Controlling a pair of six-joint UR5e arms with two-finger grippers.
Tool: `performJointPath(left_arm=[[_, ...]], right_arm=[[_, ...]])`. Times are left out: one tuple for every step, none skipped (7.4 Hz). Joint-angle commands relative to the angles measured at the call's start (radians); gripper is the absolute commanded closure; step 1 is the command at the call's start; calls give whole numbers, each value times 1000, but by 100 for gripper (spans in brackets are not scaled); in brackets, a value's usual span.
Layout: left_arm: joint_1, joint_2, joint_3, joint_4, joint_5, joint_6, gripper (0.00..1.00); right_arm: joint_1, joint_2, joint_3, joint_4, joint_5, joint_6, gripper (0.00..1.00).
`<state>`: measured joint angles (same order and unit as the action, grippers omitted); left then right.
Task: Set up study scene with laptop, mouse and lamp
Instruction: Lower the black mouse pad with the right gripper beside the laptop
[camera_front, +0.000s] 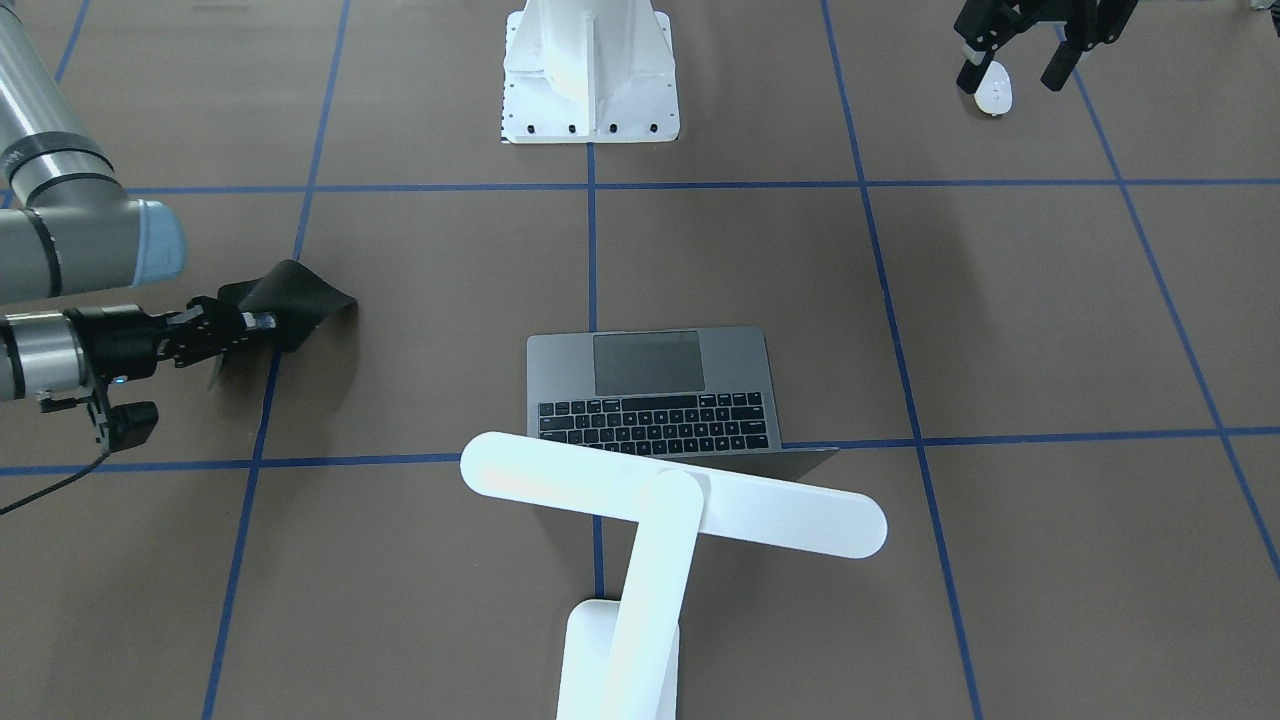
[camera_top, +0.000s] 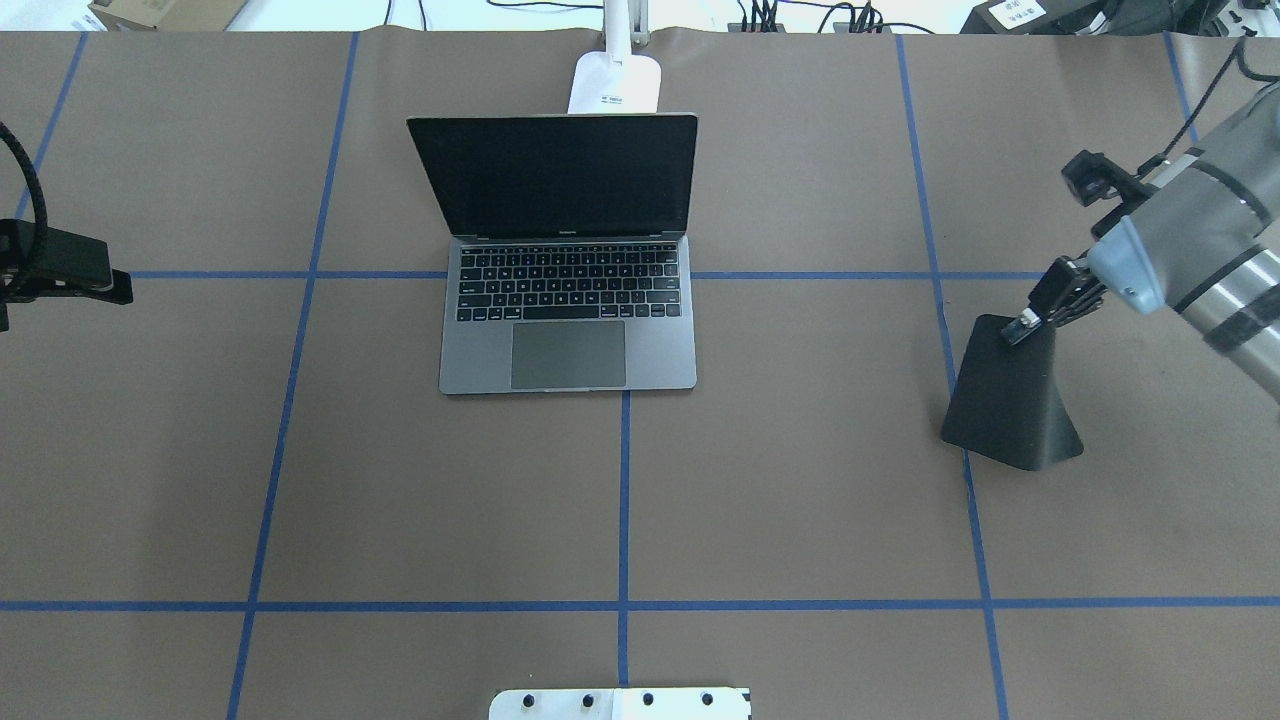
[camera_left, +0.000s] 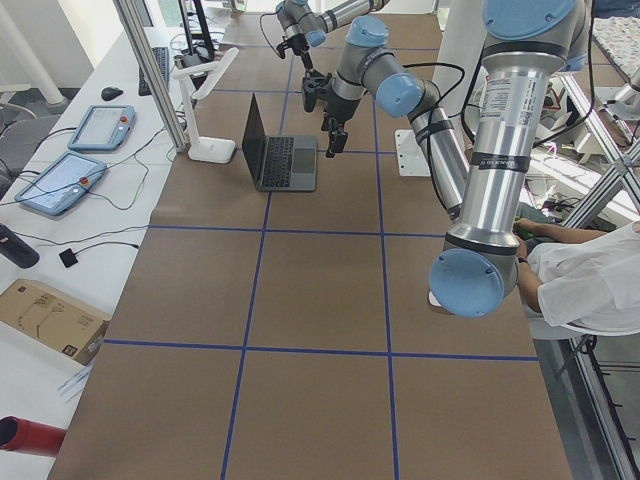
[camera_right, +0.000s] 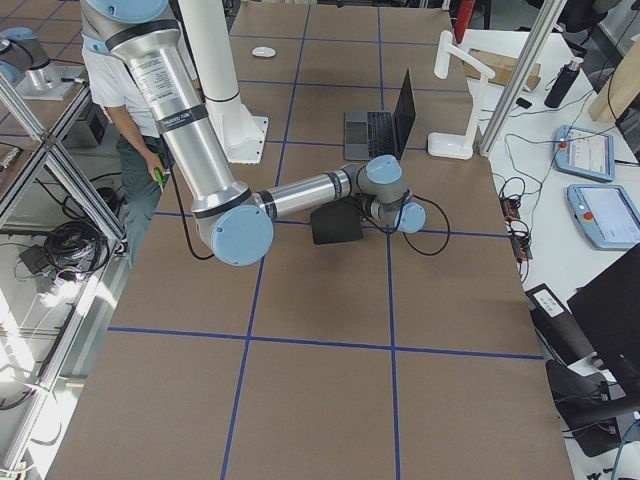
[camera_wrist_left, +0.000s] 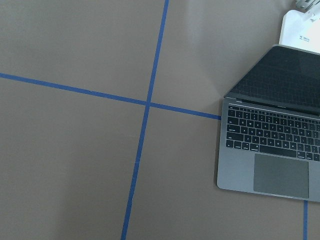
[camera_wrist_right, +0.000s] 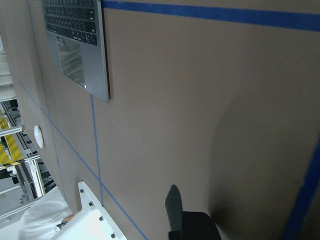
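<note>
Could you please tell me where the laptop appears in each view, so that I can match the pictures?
Front-facing: laptop at centre, its near end hidden by the lamp head.
Overhead: upper centre, screen open.
Exterior left: upper middle, far away.
Exterior right: top centre.
Left wrist: right edge.
Right wrist: top left, cut off.
Shared landmark: the lamp behind the screen, in every view but the right wrist.

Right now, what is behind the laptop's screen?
The lamp stands just behind the laptop, its white base showing above the lid. The lid hides the base's near edge.
</note>
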<state>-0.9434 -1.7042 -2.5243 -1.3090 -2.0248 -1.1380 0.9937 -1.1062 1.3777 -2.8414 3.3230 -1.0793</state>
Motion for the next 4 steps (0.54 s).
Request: performJointPath(left_arm=[[0,-2,4,1,0,0,0],[0,-2,4,1,0,0,0],[0,-2,5,1,0,0,0],[0,-2,7,1,0,0,0]], right_arm=[[-33,119,-99,0,67,15,100],[-35,141,-104,0,76,15,100],[-46,163,-115,0,88,15,100],[-56,170,-124,2,96,13,100]])
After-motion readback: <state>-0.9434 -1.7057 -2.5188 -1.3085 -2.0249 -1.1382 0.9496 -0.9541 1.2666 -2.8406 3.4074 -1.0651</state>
